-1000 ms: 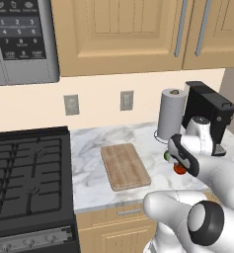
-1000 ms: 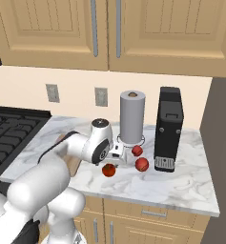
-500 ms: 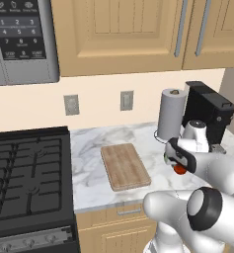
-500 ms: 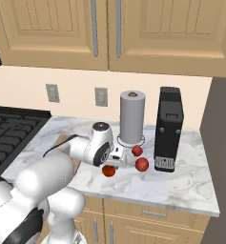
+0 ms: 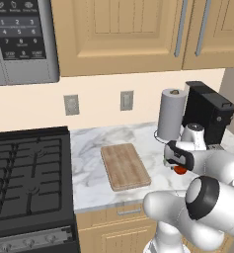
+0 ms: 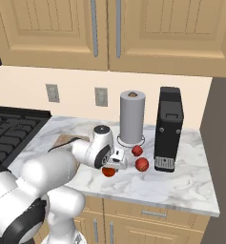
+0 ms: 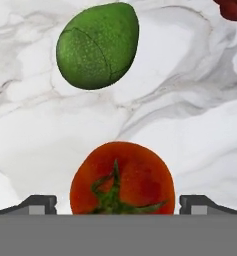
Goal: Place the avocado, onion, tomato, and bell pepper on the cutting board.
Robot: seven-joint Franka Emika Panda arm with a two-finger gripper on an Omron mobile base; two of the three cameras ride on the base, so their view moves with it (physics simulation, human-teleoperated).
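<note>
A red tomato point(image 7: 121, 180) with a green stem lies on the marble counter between my gripper's point(image 7: 118, 202) two fingertips, which stand open close to its sides. Just beyond it lies the green avocado point(image 7: 97, 45). From the base, my gripper point(image 6: 115, 164) points down over the tomato point(image 6: 108, 172) right of the wooden cutting board point(image 5: 125, 166), which carries nothing. Two reddish round vegetables point(image 6: 137, 150) point(image 6: 142, 164) lie near the paper towel roll; I cannot tell which is the onion and which the bell pepper.
A paper towel roll point(image 6: 132, 117) and a black coffee machine point(image 6: 168, 128) stand at the back of the counter. The stove point(image 5: 24, 173) lies left of the board. The counter's front edge point(image 6: 148, 198) runs in front of the tomato.
My hand has sunk a little lower over the tomato, and the arm's elbow has swung. The vegetables and the board have not moved.
</note>
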